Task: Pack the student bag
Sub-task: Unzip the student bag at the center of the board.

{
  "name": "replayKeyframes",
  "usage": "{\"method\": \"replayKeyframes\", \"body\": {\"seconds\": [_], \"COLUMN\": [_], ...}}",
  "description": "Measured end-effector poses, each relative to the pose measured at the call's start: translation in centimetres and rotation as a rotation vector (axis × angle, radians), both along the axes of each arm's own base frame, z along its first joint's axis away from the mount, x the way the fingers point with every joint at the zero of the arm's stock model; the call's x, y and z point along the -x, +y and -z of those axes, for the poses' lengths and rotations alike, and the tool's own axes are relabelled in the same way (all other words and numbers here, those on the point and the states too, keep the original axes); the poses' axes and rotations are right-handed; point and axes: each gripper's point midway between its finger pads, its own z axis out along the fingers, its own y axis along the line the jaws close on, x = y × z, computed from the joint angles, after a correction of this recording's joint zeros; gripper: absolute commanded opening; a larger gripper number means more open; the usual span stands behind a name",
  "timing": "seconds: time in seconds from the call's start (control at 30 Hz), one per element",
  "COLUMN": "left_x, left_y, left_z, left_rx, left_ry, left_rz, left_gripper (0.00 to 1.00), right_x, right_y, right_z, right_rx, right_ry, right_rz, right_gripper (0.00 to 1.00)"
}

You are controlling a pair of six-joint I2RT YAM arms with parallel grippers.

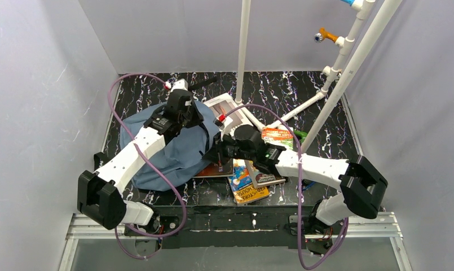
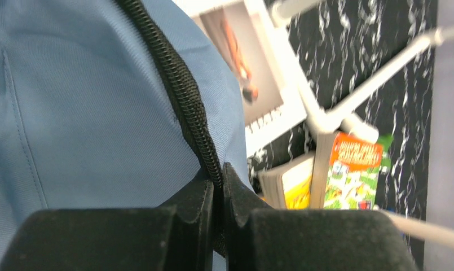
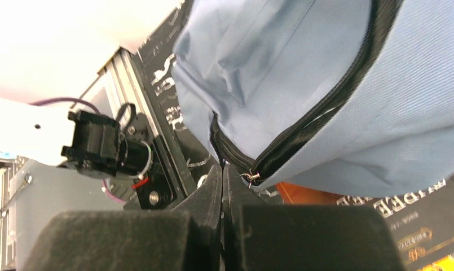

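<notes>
We see a black marbled table (image 1: 326, 90) with the student bag (image 1: 173, 152) lying on its left half, slate-blue and slumped, its right edge resting over a dark book (image 1: 216, 169). White pipes (image 1: 244, 51) rise from the far right of the table. More books (image 1: 250, 189) lie fanned out just right of the bag, near the centre. The left gripper (image 2: 219, 180) sits over the far top of the bag, its fingers pinching the bag's black zipper trim (image 2: 185, 96). The right gripper (image 3: 222, 175) is at the bag's near right edge, fingers pressed together, just beside the small metal zipper pull (image 3: 250, 178). It appears to pinch the zipper's black edge.
</notes>
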Motion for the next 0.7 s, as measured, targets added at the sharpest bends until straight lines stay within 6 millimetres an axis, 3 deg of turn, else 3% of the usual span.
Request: {"method": "replayKeyframes", "body": {"seconds": [0.13,0.23,0.33,0.57,0.7], "left_x": [-2.2,-3.3,-3.6,-3.4,-3.5], "left_y": [1.3,2.4,3.6,5.3,6.0], "left_z": [-4.1,-5.5,-5.3,-4.4,-4.3], "left_rx": [-0.021,-0.036,-0.049,-0.100,-0.137], "left_ry": [-0.097,-0.128,-0.124,-0.093,-0.096], "left_rz": [-0.088,-0.134,-0.170,-0.205,-0.218], "left_gripper": [0.00,0.00,0.00,0.00,0.00], "right_x": [-0.9,-1.8,-2.1,-1.8,-1.8], "right_y": [1.4,2.7,3.9,6.5,6.8], "right_z": [-1.6,-2.6,-2.4,0.8,0.6], "right_rx": [-0.054,-0.102,-0.131,-0.104,-0.099], "right_ry": [-0.034,-0.059,-0.059,-0.037,-0.062], "right_rz": [0.012,0.030,0.027,0.004,0.020], "right_gripper": [0.01,0.01,0.01,0.01,0.01]}}
